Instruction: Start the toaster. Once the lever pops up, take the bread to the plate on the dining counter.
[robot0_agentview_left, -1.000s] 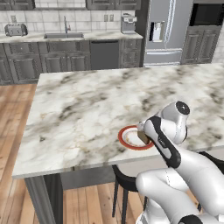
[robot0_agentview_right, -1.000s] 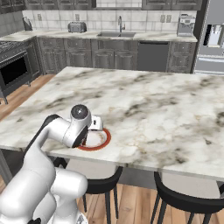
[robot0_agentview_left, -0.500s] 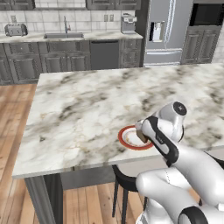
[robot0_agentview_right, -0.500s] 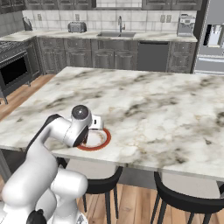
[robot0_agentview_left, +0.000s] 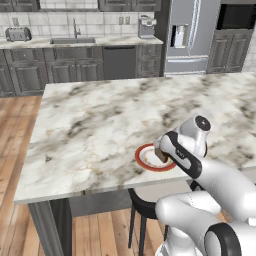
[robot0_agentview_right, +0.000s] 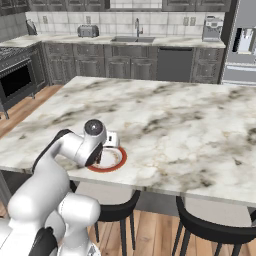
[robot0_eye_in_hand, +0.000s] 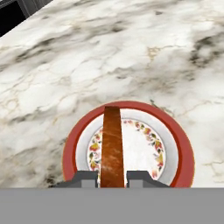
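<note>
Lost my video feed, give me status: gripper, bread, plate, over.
Two-finger gripper shut on the brown bread slice. Slice held edge-on above the red-rimmed white plate on the marble dining counter. Nothing in the way.

One plate (robot0_eye_in_hand: 183, 151) with a red rim sits on one marble surface (robot0_agentview_left: 115, 120). One slice of bread (robot0_eye_in_hand: 112, 144) stands on edge over it, held in the closed jaws of one pincer (robot0_eye_in_hand: 112, 178). Against the far wall there is one toaster (robot0_agentview_left: 17, 34), one sink tap (robot0_agentview_left: 75, 29), one coffee machine (robot0_agentview_left: 146, 27) and one steel fridge (robot0_agentview_left: 185, 35). One oven range (robot0_agentview_right: 15, 80) stands at the left. Two dark stools show under the surface edge in the right base view, the left one (robot0_agentview_right: 117, 212) nearest the arm.
</note>
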